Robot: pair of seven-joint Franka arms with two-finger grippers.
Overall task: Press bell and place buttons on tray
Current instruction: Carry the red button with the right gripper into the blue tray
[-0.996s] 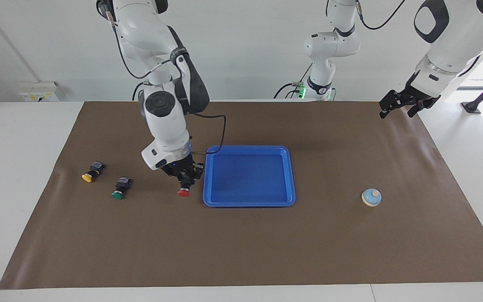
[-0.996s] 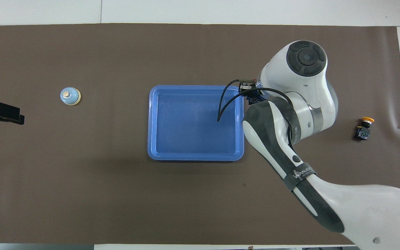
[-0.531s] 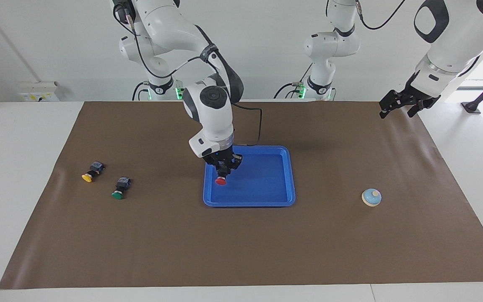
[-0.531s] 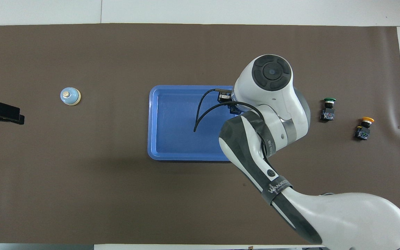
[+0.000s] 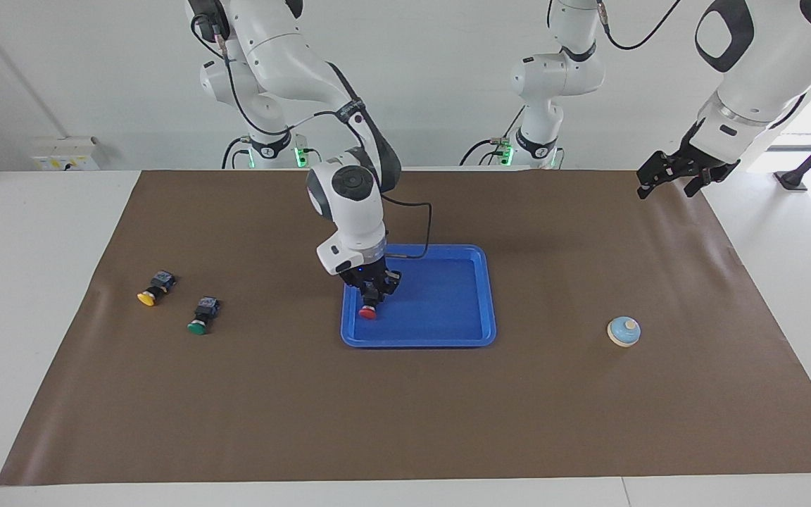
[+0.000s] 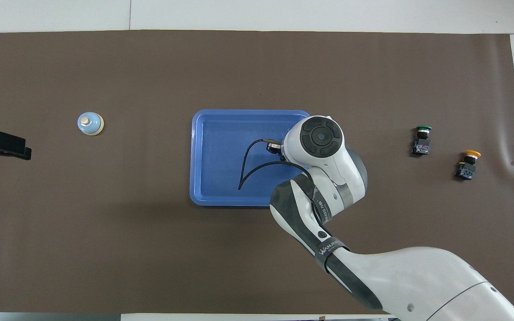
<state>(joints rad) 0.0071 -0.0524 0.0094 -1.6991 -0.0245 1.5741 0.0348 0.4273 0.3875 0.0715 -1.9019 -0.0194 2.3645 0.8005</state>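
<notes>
Right gripper [image 5: 372, 298] clamped on the red button [image 5: 367, 313], now lower over the blue tray [image 5: 448, 339] than half a second ago, left gripper [image 5: 673, 177] open, waiting, unmoved, bell [image 5: 624, 332] toward its end.

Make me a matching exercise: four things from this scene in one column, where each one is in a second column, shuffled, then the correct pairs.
Things
1. red button
2. green button
3. bell
4. left gripper

Places
A. on the brown mat toward the left arm's end, beside the tray
B. raised over the mat's edge at the left arm's end, waiting
C. held in the right gripper, low over the tray
D. on the mat toward the right arm's end, beside the yellow button

Pairs: 1-C, 2-D, 3-A, 4-B
</notes>
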